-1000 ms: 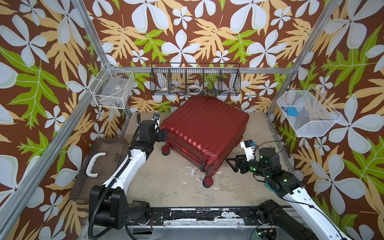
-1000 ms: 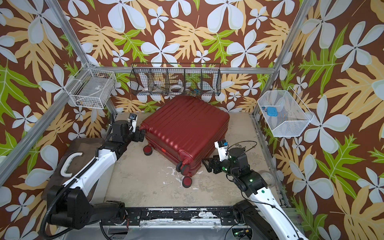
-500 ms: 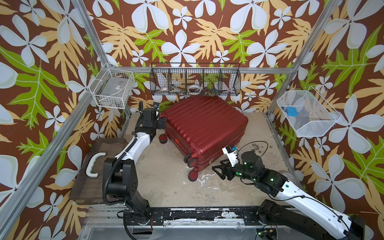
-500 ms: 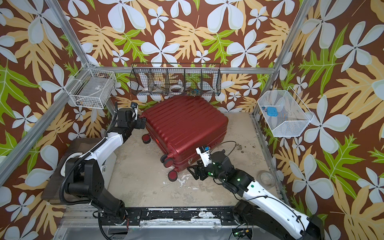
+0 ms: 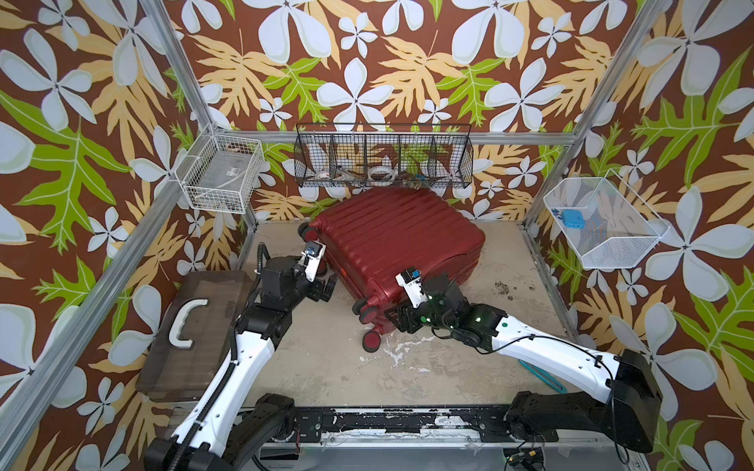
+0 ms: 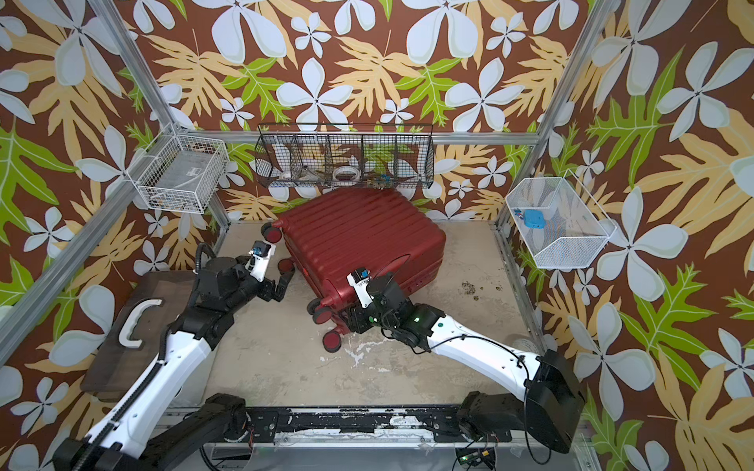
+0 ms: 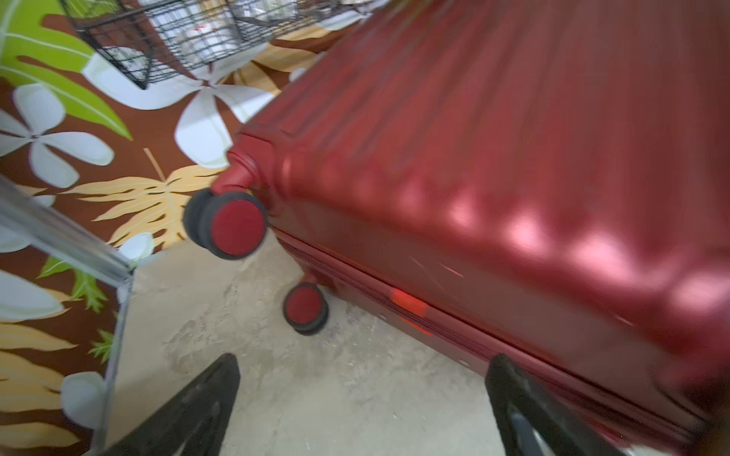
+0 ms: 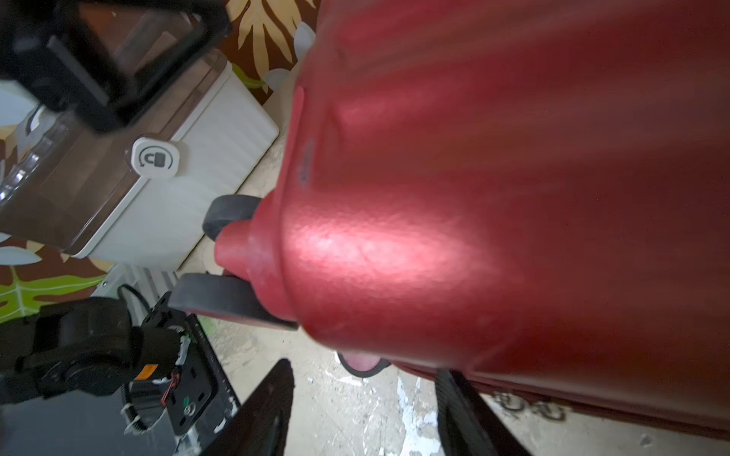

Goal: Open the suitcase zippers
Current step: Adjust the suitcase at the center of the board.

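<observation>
Guessing the left jaws are better lined up: the suitcase [image 5: 391, 240] lies flat and shut on the surface [image 5: 326, 359], zippers [image 7: 474, 335] running along the side wall straight ahead of them, and they're spread wide. Right jaws, apart and empty, hover at the near wheeled corner.

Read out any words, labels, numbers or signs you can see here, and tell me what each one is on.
No words or numbers are legible.
Padlock symbol inside a curved arrow: on the round white latch of the brown box.
Orange sticker on a black robot part: too small to read.
Bright red patch on the suitcase side: blurred, unreadable.
</observation>
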`<move>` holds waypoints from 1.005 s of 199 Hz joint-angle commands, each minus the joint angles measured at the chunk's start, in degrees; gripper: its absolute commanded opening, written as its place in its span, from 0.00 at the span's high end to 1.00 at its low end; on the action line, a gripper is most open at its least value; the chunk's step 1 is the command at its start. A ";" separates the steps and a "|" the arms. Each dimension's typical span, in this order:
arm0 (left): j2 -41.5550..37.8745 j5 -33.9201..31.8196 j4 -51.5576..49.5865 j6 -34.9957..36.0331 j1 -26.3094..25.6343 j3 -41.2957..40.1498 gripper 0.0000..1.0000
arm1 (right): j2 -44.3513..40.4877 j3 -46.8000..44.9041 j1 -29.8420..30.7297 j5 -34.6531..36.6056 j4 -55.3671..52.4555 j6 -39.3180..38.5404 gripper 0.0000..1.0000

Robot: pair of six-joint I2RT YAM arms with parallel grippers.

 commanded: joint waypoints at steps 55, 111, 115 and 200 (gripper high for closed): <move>-7.01 21.05 -13.65 9.97 0.00 -6.40 0.00 | 5.60 5.64 -2.54 4.10 5.85 -1.09 0.41; -17.29 25.25 -15.01 14.34 0.01 -13.51 0.00 | -7.95 -12.09 -2.59 -2.02 10.99 3.60 0.40; -18.01 25.11 -14.32 14.15 -0.02 -14.45 0.00 | -8.96 -13.90 -2.59 -1.87 11.61 3.83 0.40; -5.77 12.09 10.98 5.10 -1.13 -16.06 0.15 | -12.99 -28.37 -2.85 0.57 23.02 2.37 0.48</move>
